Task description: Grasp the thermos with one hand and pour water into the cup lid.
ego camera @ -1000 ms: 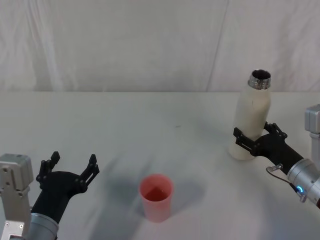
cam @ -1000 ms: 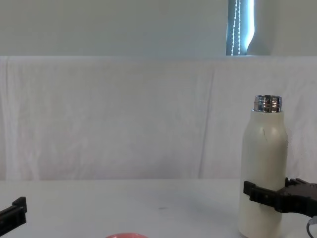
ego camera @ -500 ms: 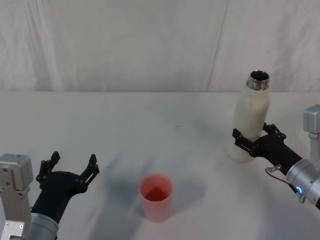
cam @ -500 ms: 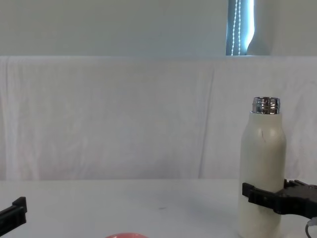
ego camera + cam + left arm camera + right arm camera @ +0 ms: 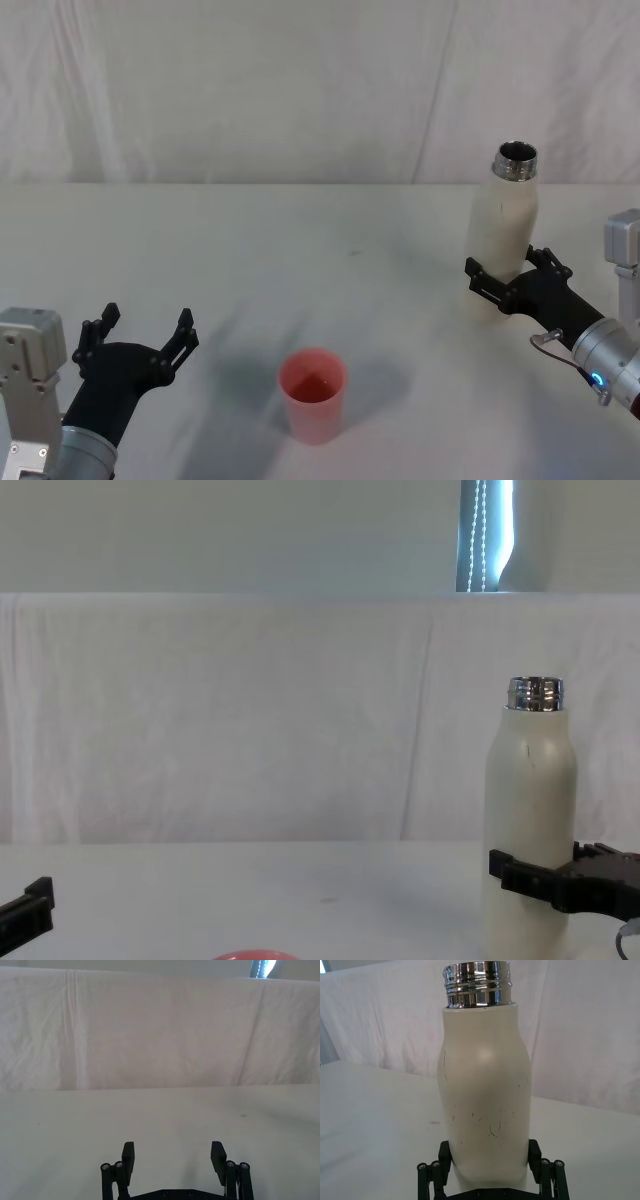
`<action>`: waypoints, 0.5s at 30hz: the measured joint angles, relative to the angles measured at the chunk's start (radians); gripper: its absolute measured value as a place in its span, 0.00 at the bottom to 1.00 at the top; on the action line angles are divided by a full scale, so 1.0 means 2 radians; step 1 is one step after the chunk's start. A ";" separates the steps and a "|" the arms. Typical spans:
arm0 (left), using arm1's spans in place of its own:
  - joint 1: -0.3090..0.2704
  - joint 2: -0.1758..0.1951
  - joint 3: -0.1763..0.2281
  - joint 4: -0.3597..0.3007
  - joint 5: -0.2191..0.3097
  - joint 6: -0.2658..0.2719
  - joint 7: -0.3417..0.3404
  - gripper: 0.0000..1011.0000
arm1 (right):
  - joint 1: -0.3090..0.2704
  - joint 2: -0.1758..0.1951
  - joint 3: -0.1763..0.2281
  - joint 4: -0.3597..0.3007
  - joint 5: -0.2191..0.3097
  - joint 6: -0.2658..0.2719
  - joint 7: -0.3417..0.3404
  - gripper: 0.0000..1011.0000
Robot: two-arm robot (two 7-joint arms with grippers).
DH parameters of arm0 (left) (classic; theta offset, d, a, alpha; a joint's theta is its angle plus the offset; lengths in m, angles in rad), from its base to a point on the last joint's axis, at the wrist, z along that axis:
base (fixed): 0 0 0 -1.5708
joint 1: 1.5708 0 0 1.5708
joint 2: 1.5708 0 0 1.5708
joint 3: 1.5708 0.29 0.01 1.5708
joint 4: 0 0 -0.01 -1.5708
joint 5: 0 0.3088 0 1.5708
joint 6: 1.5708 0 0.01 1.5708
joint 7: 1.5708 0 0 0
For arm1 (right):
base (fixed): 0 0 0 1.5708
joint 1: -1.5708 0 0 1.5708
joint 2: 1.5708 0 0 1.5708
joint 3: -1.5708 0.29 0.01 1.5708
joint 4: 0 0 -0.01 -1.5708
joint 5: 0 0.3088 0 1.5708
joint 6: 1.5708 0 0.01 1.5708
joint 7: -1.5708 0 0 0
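The thermos is a tall cream-white bottle with an open steel neck, standing upright at the right of the table. My right gripper is shut on its lower body, one finger on each side. In the right wrist view the thermos rises straight out of the right gripper. The chest view has the thermos at its right edge, clasped low down by the right gripper. The pink-red cup lid stands near the table's front centre, and its rim peeks into the chest view. My left gripper is open at the front left, well apart from the cup lid.
A white cloth hangs as a backdrop behind the table. Bare table lies between the thermos and the cup lid. The left wrist view has the open left gripper over bare table.
The thermos has shifted slightly to the left in my right gripper and stands straighter than a second ago. The left gripper and the cup lid have not moved.
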 joint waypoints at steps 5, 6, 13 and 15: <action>0.000 0.000 0.000 0.000 0.000 0.000 0.000 0.99 | 0.000 0.000 0.000 0.000 0.000 0.000 0.000 0.94; 0.000 0.000 0.000 0.000 0.000 0.000 0.000 0.99 | 0.000 0.000 0.000 0.000 0.000 0.000 0.000 0.94; 0.000 0.000 0.000 0.000 0.000 0.000 0.000 0.99 | 0.000 0.000 0.000 -0.001 0.000 0.000 0.000 0.99; 0.000 0.000 0.000 0.000 0.000 0.000 0.000 0.99 | 0.000 0.000 0.000 -0.001 0.000 0.000 0.000 0.99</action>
